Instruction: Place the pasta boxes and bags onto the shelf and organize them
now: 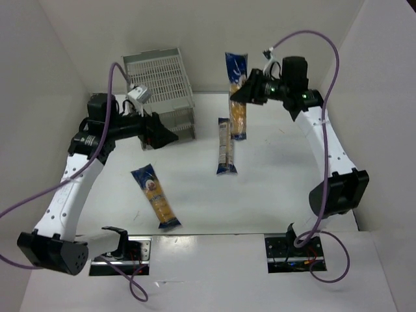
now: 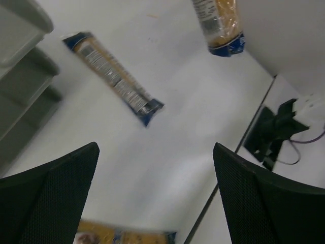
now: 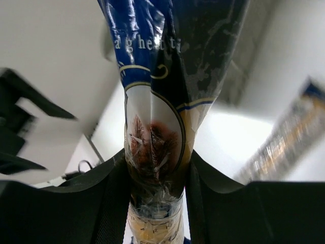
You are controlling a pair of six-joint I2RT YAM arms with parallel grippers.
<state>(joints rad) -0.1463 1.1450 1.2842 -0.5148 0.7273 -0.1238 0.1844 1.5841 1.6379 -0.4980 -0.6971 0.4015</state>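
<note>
My right gripper (image 1: pixel 239 94) is shut on a pasta bag (image 1: pixel 237 97) with dark blue ends and holds it upright in the air at the back centre; its blue top and round label fill the right wrist view (image 3: pixel 152 142). A paler pasta bag (image 1: pixel 225 146) lies flat on the table's middle and shows in the left wrist view (image 2: pixel 112 76). A third bag (image 1: pixel 156 196) lies at the front left. The grey three-tier shelf (image 1: pixel 161 91) stands at the back left. My left gripper (image 1: pixel 170 137) is open and empty, at the shelf's front.
White walls close the table on the left, back and right. The arm bases and cable openings (image 1: pixel 292 250) sit along the near edge. The shelf's tiers show blurred at the left of the left wrist view (image 2: pixel 20 76).
</note>
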